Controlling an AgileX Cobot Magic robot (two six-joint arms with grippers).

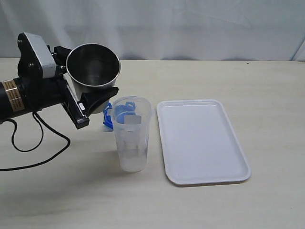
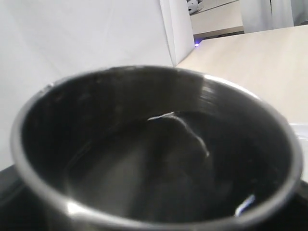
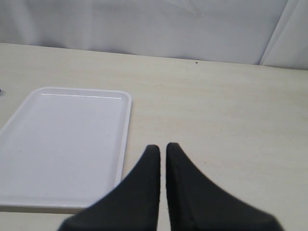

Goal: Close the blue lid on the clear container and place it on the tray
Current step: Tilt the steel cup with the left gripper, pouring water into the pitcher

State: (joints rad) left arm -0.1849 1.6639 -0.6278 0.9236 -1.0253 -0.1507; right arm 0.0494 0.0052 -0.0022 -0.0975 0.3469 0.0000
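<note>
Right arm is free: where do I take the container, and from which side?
Take the container across its mid wall, coming from the tray side with the right end effector. It stands upright and widens upward, so it should not slip down; the steel cup crowds its left side and rim.

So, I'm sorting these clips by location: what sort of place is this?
Probably a robot test bench, not a kitchen: a pale table, a plain white curtain behind it, and only a few props: steel cup, clear container, white tray.
</note>
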